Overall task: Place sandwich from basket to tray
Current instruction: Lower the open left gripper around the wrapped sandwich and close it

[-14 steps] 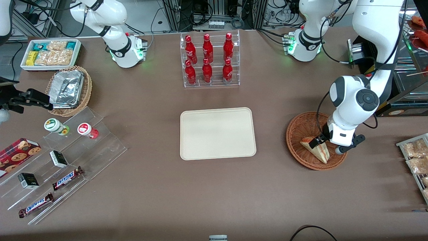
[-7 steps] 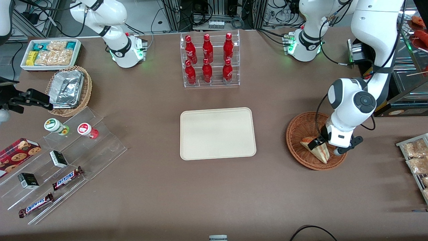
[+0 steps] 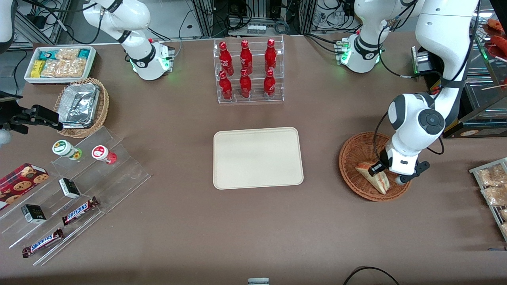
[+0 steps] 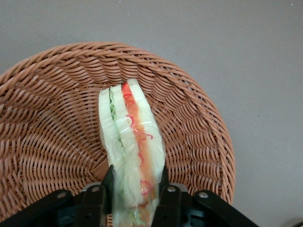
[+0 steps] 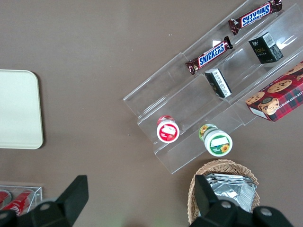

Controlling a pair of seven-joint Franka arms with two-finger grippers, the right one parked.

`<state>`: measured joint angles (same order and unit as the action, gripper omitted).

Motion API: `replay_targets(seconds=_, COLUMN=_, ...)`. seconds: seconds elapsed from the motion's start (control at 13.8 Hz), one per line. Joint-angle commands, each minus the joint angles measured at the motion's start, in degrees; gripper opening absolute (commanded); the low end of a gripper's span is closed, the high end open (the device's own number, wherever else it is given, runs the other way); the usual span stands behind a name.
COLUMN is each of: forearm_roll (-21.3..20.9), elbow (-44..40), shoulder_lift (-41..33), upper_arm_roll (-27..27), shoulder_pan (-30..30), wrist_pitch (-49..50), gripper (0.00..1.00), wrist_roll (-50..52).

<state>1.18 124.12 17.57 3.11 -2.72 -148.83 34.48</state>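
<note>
The sandwich (image 3: 375, 179), a wedge of pale bread with orange-red and green filling, sits in the round reddish-brown wicker basket (image 3: 348, 152) toward the working arm's end of the table. My left gripper (image 3: 379, 171) reaches down into the basket and is shut on the sandwich. In the left wrist view both black fingers (image 4: 102, 187) press against the sides of the sandwich (image 4: 130, 135), with the basket (image 4: 47, 118) weave under it. The cream tray (image 3: 257, 158) lies flat at the table's middle, beside the basket, with nothing on it; its corner (image 5: 19, 109) also shows in the right wrist view.
A clear rack of red bottles (image 3: 247, 71) stands farther from the front camera than the tray. A rack of bagged snacks (image 3: 493, 186) lies at the working arm's end. Acrylic steps with candy bars (image 3: 75, 186) and a tan foil-tray basket (image 3: 81, 107) sit toward the parked arm's end.
The arm's wrist has shifted slightly down. The fingers stay on the sandwich, which has barely moved in the basket.
</note>
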Motion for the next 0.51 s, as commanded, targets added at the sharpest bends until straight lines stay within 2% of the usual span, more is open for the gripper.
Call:
replay_targets(seconds=0.0, forearm_roll=-0.4, elbow=-0.1, shoulder_lift=-2.0, upper_arm_roll=-0.1, shoulder_pan=-0.2, wrist_pitch=0.6, gripper=0.0, wrist_roll=0.8)
replay_targets(seconds=0.22, forearm_roll=-0.6, elbow=-5.0, shoulder_lift=-4.9, upper_arm_roll=0.0, shoulder_pan=-0.5, wrist_pitch=11.3, gripper=0.0, wrist_roll=0.7)
replay_targets(seconds=0.43, forearm_roll=-3.9, elbow=-15.1, shoulder_lift=-5.3, upper_arm_roll=1.1, shoulder_pan=-3.2, wrist_pitch=27.1, gripper=0.0, wrist_roll=0.9)
